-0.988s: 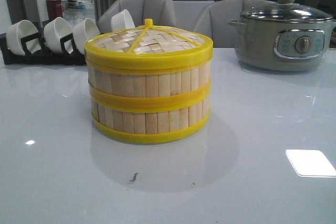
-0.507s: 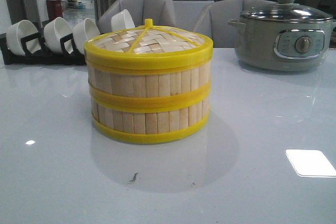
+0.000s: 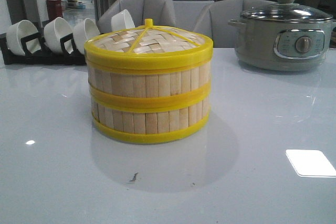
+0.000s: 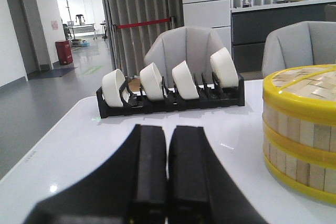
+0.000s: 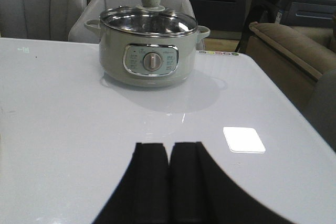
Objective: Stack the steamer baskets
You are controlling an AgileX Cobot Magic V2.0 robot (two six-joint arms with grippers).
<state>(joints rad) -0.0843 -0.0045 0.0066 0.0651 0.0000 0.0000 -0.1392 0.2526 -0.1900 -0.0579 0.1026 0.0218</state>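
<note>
Two steamer baskets stand stacked in the middle of the white table: the upper basket (image 3: 149, 83) sits squarely on the lower basket (image 3: 151, 120). A woven yellow-rimmed lid (image 3: 148, 40) with a knob covers the top. The stack also shows in the left wrist view (image 4: 299, 129), off to one side of my left gripper (image 4: 168, 129). That gripper is shut and empty, well above the table. My right gripper (image 5: 169, 146) is shut and empty over bare table; no basket shows in its view. Neither gripper shows in the front view.
A black rack (image 3: 31, 55) with several white bowls (image 3: 58, 34) stands at the back left; it also shows in the left wrist view (image 4: 173, 100). A grey-green electric pot (image 3: 283, 38) with a glass lid stands at the back right, ahead of my right gripper (image 5: 148, 51). Grey chairs stand behind the table.
</note>
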